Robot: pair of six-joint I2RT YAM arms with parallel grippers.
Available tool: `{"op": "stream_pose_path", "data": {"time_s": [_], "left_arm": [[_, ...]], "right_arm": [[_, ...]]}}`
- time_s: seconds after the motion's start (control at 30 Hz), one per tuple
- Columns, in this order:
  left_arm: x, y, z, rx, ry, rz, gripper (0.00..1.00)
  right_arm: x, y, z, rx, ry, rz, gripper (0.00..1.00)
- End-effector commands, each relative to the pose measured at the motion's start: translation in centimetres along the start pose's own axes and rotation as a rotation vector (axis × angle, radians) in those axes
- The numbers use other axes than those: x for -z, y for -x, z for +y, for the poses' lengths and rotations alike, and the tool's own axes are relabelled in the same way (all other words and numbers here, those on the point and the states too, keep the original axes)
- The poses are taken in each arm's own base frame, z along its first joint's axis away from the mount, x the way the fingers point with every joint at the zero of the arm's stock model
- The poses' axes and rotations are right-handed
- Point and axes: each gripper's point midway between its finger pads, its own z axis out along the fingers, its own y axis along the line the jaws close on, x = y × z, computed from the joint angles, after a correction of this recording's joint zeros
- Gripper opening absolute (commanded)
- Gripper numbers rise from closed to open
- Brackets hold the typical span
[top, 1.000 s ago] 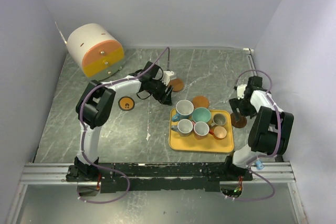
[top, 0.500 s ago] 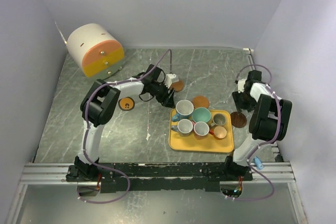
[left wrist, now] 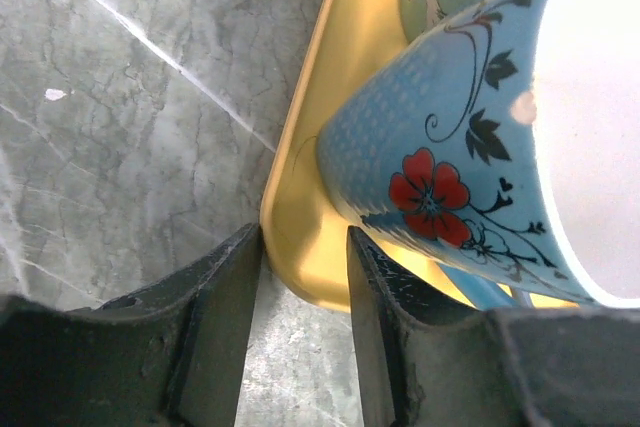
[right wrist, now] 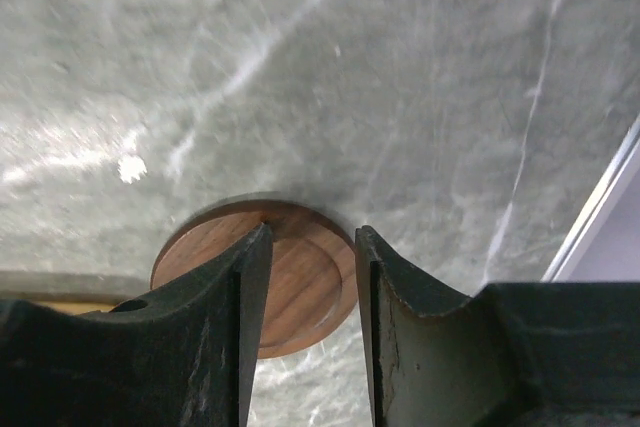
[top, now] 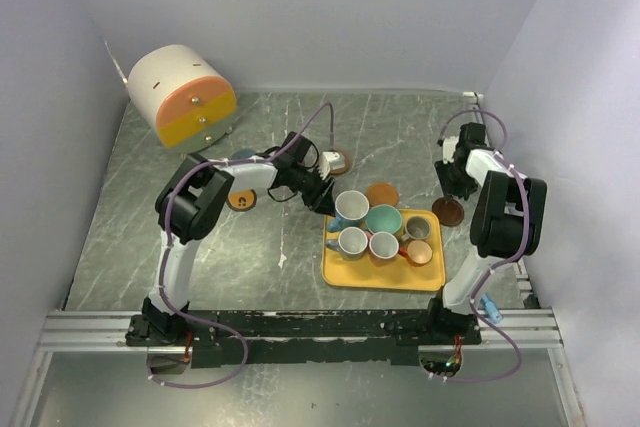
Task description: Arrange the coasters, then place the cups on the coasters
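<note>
Several cups stand in the yellow tray (top: 335,277): a blue flowered cup (top: 351,206) (left wrist: 450,127), a teal one (top: 383,218), an olive one (top: 418,228) and an orange one (top: 420,252) among them. My left gripper (top: 322,199) (left wrist: 305,237) straddles the tray's (left wrist: 325,67) back-left corner beside the blue cup, with a gap between the jaws. My right gripper (top: 452,187) (right wrist: 310,230) is down on the brown coaster (top: 448,211) (right wrist: 200,247), one fingertip on top and one at its edge. Other coasters lie flat: orange (top: 382,193), orange (top: 338,161), yellow-orange (top: 240,198).
A big white-and-orange cylinder (top: 182,95) lies at the back left. A slate-blue disc (top: 243,156) shows partly behind the left arm. The right wall stands close to the right arm. Grey marbled table lies around the tray.
The left gripper slid right to the tray's corner and its jaws narrowed. The right gripper moved toward the back, narrowed, and the brown coaster shifted back with it.
</note>
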Motion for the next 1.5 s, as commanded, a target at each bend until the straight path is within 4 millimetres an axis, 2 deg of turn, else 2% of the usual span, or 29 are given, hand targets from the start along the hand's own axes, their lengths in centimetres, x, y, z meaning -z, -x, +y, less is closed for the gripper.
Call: {"op": "stream_pose_path", "data": {"time_s": [0.0, 0.3, 0.5, 0.67, 0.7, 0.93, 1.1, 1.3, 1.47], "left_arm": [[-1.0, -3.6, -2.5, 0.011, -0.085, 0.073, 0.49], [-1.5, -5.9, -5.5, -0.027, -0.153, 0.128, 0.44], [-1.8, -6.9, -7.2, -0.053, -0.193, 0.154, 0.43], [-1.8, -7.2, -7.8, -0.076, -0.204, 0.164, 0.43], [-1.8, -7.2, -7.7, -0.078, -0.199, 0.167, 0.44], [-0.7, -6.2, -6.8, -0.163, -0.143, 0.178, 0.49], [2.0, -4.1, -4.4, -0.177, -0.071, 0.128, 0.54], [7.3, -1.7, -2.5, -0.179, -0.017, 0.037, 0.56], [11.8, 0.0, -1.4, -0.186, 0.074, -0.018, 0.57]], "right_arm": [[-1.2, 3.2, 1.3, -0.011, 0.012, -0.076, 0.39], [-2.0, 6.9, 3.2, 0.045, -0.010, -0.121, 0.39], [-3.0, 8.3, 5.1, 0.071, 0.036, -0.131, 0.38], [-3.3, 10.0, 7.6, 0.104, 0.088, -0.156, 0.37], [-4.0, 9.8, 8.3, 0.115, 0.098, -0.140, 0.37], [-4.4, 11.9, 12.7, 0.187, 0.170, -0.166, 0.37], [-4.6, 12.8, 15.3, 0.242, 0.196, -0.171, 0.36], [-4.0, 13.4, 18.4, 0.271, 0.292, -0.184, 0.36], [-3.5, 12.8, 21.8, 0.341, 0.365, -0.175, 0.35]]}}
